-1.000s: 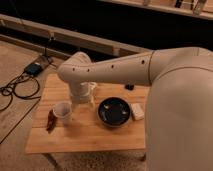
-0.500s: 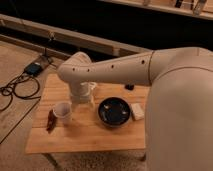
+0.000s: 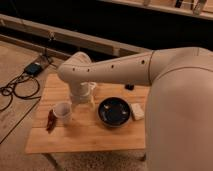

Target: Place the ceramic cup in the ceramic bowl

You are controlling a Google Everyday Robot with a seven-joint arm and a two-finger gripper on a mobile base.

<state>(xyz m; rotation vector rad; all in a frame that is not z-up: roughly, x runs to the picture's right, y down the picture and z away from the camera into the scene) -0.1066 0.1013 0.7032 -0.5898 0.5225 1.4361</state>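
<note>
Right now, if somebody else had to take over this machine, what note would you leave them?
Hand: at the end of the arm, well above the table, between the cup and the bowl. It is not on the cup.
Cup: white, upright on the table, toward the picture's left, with a red thing beside it.
Bowl: dark, on the table toward the picture's right, with no cup in it. A small white block lies just beside it.
Done: nothing yet that shows.
Left: take hold of the cup, lift it, carry it across and set it in the bowl.
</note>
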